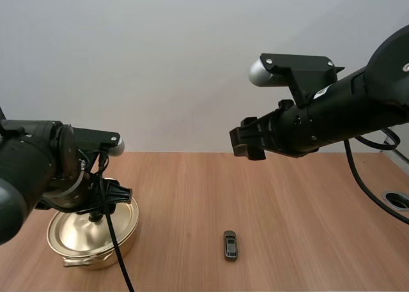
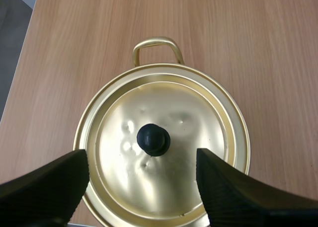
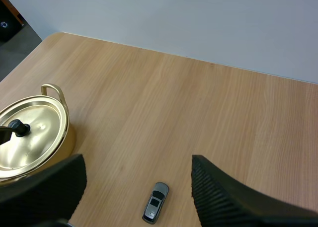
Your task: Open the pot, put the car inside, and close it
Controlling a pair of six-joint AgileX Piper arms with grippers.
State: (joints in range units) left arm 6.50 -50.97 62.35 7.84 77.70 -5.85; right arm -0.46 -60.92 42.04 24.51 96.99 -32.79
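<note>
A gold pot [image 1: 92, 236] stands at the table's front left with its lid [image 2: 164, 137] on, black knob [image 2: 153, 139] in the middle, one loop handle [image 2: 155, 44] at the far side. My left gripper [image 2: 142, 160] hangs just above the lid, open, its fingers well apart on either side of the knob and touching nothing. In the high view it [image 1: 105, 199] covers part of the pot. A small grey toy car [image 1: 230, 245] lies on the wood near the front middle. My right gripper [image 1: 246, 143] is raised high over the table, open and empty, with the car [image 3: 156, 202] below it.
The wooden table [image 1: 287, 202] stretches bare between the pot and the car. A grey round fitting [image 1: 397, 201] sits at its right edge. A plain wall closes the back. The table's left edge runs close beside the pot [image 3: 35, 132].
</note>
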